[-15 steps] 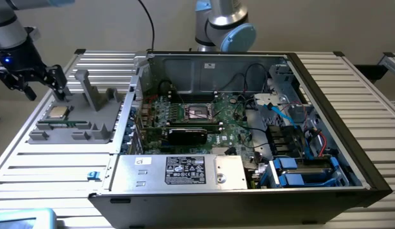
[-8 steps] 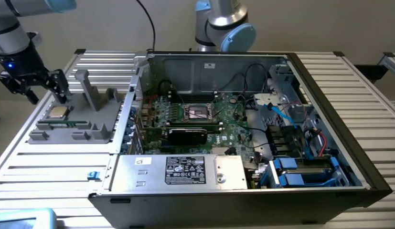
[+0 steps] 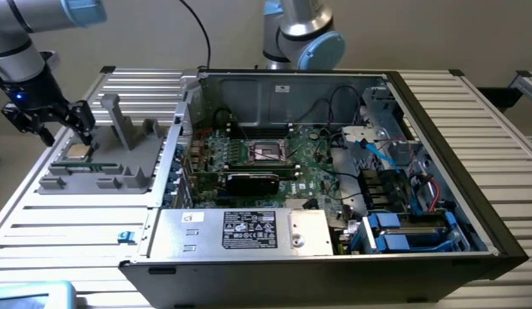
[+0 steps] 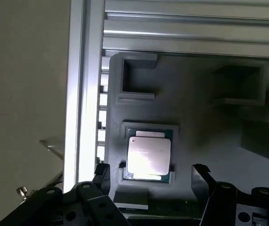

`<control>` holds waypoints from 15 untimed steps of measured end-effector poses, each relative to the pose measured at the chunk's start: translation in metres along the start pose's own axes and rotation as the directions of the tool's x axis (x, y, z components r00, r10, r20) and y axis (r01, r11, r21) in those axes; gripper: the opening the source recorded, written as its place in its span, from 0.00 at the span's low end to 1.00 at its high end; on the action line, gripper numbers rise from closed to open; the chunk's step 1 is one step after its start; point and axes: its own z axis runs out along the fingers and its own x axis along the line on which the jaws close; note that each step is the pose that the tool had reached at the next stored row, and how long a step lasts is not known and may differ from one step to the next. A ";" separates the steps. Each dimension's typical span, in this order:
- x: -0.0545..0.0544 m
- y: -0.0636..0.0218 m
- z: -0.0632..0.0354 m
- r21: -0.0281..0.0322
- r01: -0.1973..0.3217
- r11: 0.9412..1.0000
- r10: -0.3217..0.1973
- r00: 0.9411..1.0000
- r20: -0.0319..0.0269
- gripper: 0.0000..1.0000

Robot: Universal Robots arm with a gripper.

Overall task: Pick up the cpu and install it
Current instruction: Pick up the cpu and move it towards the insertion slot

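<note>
Gripper (image 4: 151, 172) fingers (image 4: 103, 175) stand spread wide, 1 on each side of the cpu (image 4: 147, 157), grasping nothing. The cpu lies flat in its recess in the grey tray (image 4: 209, 136), beside the open computer case (image 3: 291, 96), toward the exterior view's left. Step 1, the pick-up, is not yet done; the motherboard socket (image 3: 267, 152) looks empty. A clean grasp calls for fingers squared to the chip's thin edges.

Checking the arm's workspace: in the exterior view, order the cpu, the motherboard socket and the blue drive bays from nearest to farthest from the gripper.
1. cpu: on the grey tray, under the open gripper.
2. socket: on the motherboard, mid-picture.
3. blue drive bays: far at the exterior view's right.
</note>
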 end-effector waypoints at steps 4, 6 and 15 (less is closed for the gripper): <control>0.000 -0.0003 0.0057 -0.006 0.000 1.000 0.000 1.000 -0.004 0.79; 0.000 -0.0003 0.0074 -0.015 -0.002 1.000 0.002 1.000 -0.006 0.79; -0.001 -0.0005 0.0128 -0.022 -0.017 1.000 0.016 1.000 -0.006 0.79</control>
